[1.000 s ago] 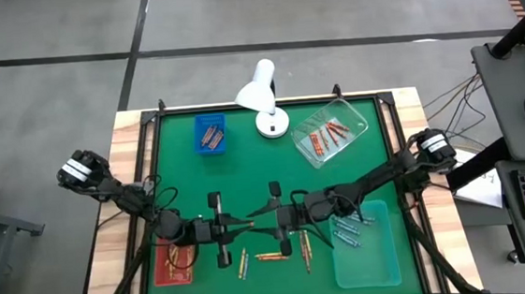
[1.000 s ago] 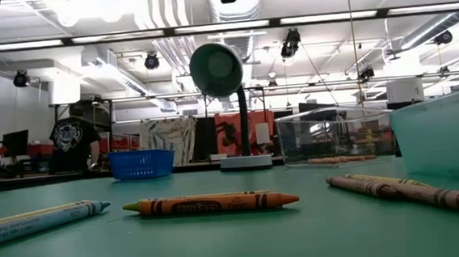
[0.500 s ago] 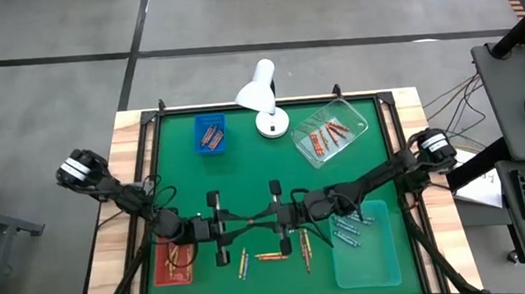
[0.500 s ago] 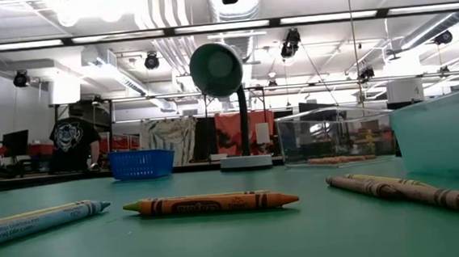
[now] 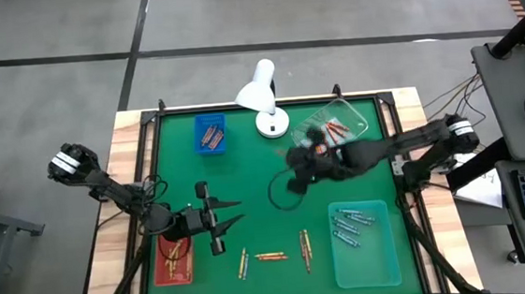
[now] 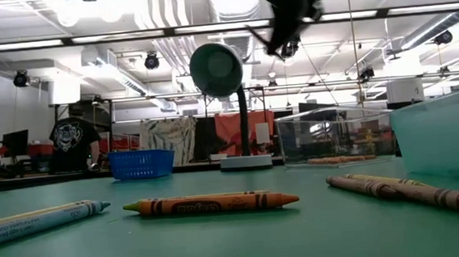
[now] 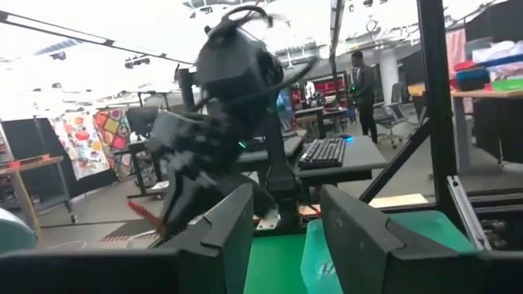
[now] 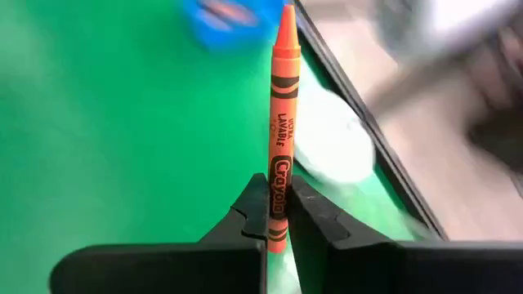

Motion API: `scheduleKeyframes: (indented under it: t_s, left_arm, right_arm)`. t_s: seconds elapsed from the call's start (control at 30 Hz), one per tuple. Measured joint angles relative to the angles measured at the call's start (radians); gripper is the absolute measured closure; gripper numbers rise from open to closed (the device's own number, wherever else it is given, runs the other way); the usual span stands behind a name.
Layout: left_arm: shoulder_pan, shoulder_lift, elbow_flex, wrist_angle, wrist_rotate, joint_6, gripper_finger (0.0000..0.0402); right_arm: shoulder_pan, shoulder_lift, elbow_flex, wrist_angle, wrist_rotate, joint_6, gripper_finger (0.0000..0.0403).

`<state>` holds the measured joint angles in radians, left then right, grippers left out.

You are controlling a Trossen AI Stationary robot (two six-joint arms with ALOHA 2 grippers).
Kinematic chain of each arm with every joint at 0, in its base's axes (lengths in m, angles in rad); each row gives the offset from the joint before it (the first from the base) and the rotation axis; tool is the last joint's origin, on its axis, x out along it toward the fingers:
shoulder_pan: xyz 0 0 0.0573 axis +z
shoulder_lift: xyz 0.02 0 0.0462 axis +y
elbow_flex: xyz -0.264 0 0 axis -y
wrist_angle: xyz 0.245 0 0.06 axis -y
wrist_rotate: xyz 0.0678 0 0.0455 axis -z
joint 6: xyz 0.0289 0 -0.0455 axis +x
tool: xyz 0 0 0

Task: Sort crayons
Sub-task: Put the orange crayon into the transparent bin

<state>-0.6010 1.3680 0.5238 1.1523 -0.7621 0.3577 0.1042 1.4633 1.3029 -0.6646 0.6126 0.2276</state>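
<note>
Your right gripper (image 8: pixel 279 214) is pinching an orange crayon (image 8: pixel 280 122) by its lower end, jaws closed tight on it, the stick pointing straight out past the fingertips. In the high view that gripper (image 5: pixel 303 155) is hanging above the mat (image 5: pixel 245 167) near the clear tray (image 5: pixel 330 134) and just beside the lamp (image 5: pixel 260 95); in the low view it is showing up high (image 6: pixel 276 38), well off the table.

Your left gripper (image 5: pixel 228 215) is sitting at the mat's left-front, just beside the red tray (image 5: pixel 172 259), jaws standing apart with nothing between them; the left wrist view is showing the two fingers (image 7: pixel 233 224) with a clear gap.

Loose crayons (image 5: pixel 271 256) are lying on the mat at the front centre, between the red tray and the teal tray (image 5: pixel 364 247). In the low view you are seeing several of them flat on the mat: blue, orange, brown and yellow ones. More crayons are lying inside the red tray, the teal tray, the clear tray and the blue basket (image 5: pixel 209 134) at the back left.
</note>
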Motion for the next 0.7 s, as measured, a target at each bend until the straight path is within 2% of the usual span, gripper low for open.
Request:
scheduleKeyframes:
  t_s: [0.1, 0.2, 0.27, 0.37, 0.43, 0.57, 0.7]
  left_arm:
    - [0.000, -0.014, -0.002, -0.009, -0.008, 0.009, 0.0275]
    - [0.001, -0.024, -0.003, -0.009, -0.017, 0.051, 0.0276]
    - [0.001, -0.030, -0.003, -0.010, -0.017, 0.089, 0.0276]
    - [0.001, -0.046, -0.003, -0.009, -0.030, 0.114, 0.0276]
    - [0.001, -0.055, -0.003, -0.011, -0.061, 0.129, 0.0276]
    - [0.001, -0.076, -0.003, -0.042, -0.132, 0.137, 0.0276]
    - [0.001, -0.084, -0.003, -0.052, -0.141, 0.170, 0.0276]
  right_arm:
    - [-0.094, -0.024, 0.050, -0.246, 0.015, 0.155, 0.0387]
    - [-0.239, -0.033, 0.061, -0.387, 0.004, 0.253, 0.0387]
    - [-0.350, -0.026, 0.053, -0.411, -0.074, 0.261, 0.0387]
    - [-0.512, -0.001, 0.026, -0.417, -0.256, 0.212, 0.0387]
    - [-0.599, 0.026, 0.009, -0.417, -0.325, 0.168, 0.0387]
    - [-0.714, 0.068, 0.001, -0.449, -0.349, 0.145, 0.0387]
    - [-0.762, 0.099, 0.000, -0.496, -0.359, 0.137, 0.0387]
